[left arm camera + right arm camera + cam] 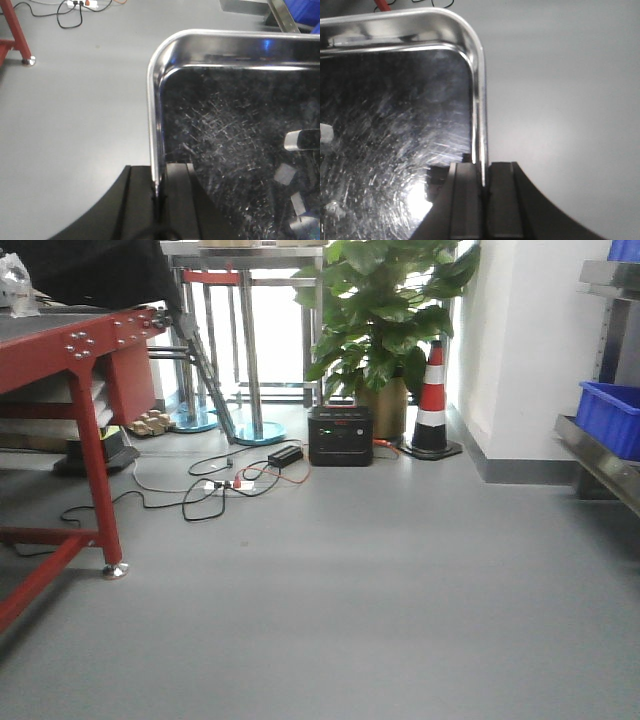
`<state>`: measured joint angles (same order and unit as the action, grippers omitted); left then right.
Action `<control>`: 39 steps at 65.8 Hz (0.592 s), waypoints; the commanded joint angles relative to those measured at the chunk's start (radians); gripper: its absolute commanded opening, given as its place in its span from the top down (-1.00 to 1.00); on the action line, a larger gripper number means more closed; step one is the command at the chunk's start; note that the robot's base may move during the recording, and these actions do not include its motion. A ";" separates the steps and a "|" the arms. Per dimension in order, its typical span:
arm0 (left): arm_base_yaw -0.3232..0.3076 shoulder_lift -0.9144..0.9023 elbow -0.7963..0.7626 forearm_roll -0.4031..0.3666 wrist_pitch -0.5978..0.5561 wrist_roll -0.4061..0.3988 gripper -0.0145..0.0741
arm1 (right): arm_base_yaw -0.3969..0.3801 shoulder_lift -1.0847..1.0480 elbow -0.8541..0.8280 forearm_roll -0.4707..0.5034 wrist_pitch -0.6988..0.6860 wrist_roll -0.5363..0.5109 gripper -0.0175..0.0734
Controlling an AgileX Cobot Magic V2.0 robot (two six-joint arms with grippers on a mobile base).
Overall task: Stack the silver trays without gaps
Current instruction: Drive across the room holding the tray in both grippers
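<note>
Though unseen frontally, silver tray (225,125) in left end effector (159,190), right end effector (484,177).

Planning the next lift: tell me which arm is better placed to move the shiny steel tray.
Neither alone. The left claw pinches the left rim of the shiny rectangular stainless-steel tray, the right claw its right rim, equally squarely; move it with both.

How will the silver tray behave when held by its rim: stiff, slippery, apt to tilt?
The tray looks like rigid steel, so it will probably not sag. Its polished rim seems slippery, and both jaws pinch only that thin edge, so it might slide or tilt.
</note>
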<state>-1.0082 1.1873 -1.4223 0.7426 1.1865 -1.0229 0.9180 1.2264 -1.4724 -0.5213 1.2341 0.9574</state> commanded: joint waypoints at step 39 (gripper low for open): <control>-0.008 -0.001 -0.012 0.004 -0.077 0.003 0.71 | 0.000 0.006 -0.013 -0.017 -0.076 0.001 0.78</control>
<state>-1.0082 1.1873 -1.4223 0.7523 1.1828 -1.0229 0.9180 1.2282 -1.4724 -0.5213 1.2322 0.9574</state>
